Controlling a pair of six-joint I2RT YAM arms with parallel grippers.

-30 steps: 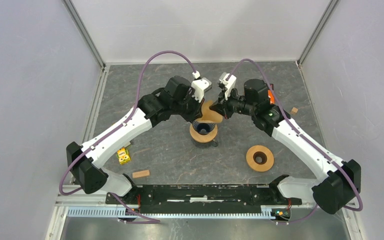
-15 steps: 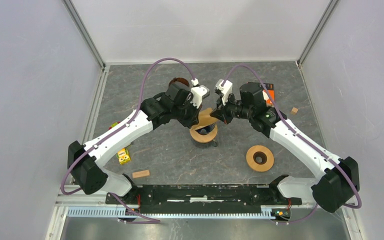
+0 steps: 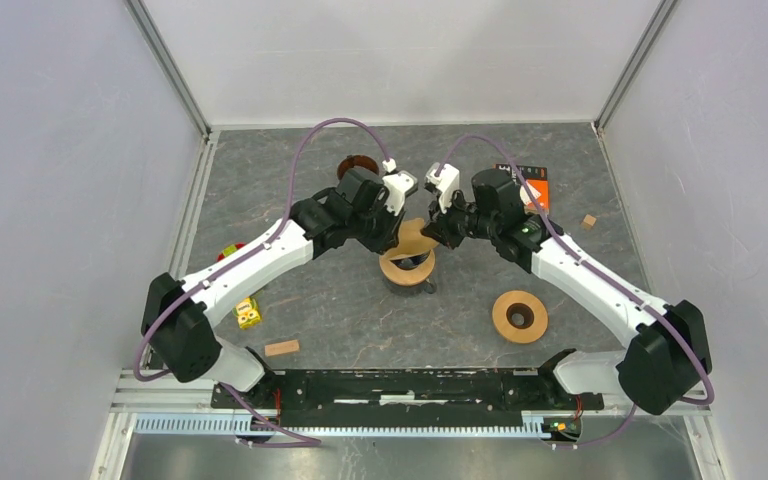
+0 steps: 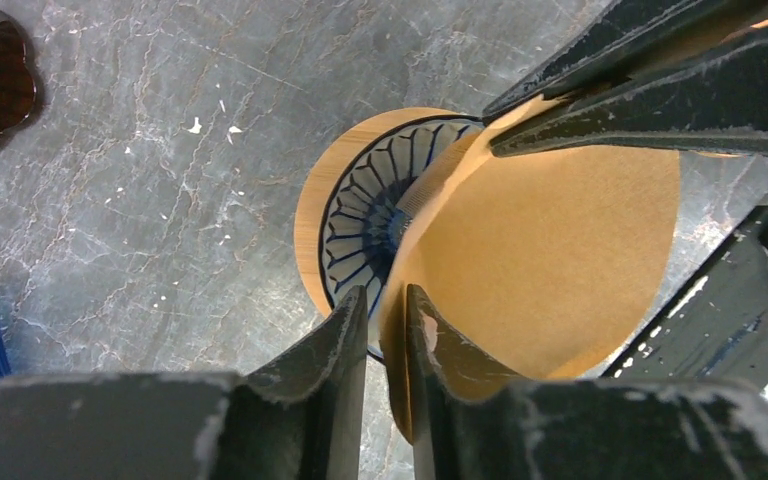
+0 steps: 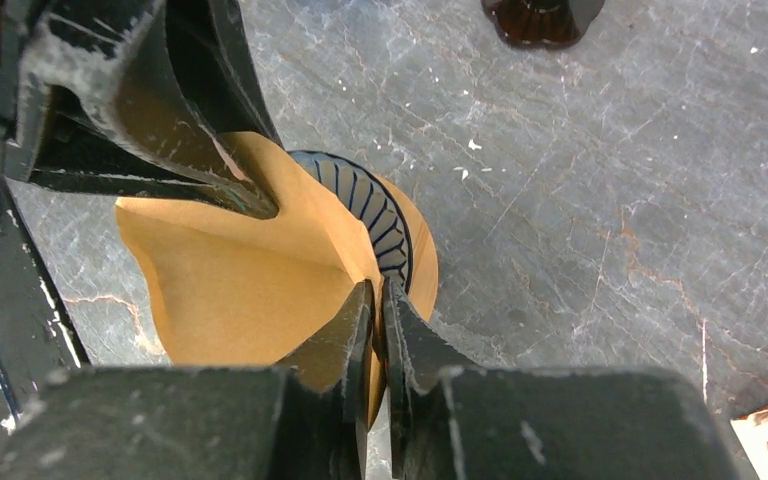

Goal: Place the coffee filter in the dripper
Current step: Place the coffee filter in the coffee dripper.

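At the middle of the grey stone-patterned table (image 3: pixel 340 300), both arms meet over the round wooden-collared dripper with the blue-ribbed bowl (image 3: pixel 407 268). Between them hangs the brown paper cone coffee filter (image 3: pixel 412 236). It is spread open between the two pincers and tilted over the far side of the dripper, with its narrow end pointing down toward the ribbed bowl. Whether that end already touches the ribs cannot be told from these views.

The left pincer (image 4: pixel 385 300) has its jaws slightly apart with the filter's rim standing in the gap, so its hold looks loose. The right pincer (image 5: pixel 378 295) shows only a thin slit, with the opposite rim of the paper caught in it, and appears closed on the filter.

The step in hand looks like the release, with the paper positioned over the bowl and about to be let go. The next move probably calls for both pincers to part fully and lift straight up, away from the rim, so the paper slides down into the ribs rather than being dragged sideways. The filter sits off-centre, so it could tip onto the collar, and a light nudge toward the centre may be needed.
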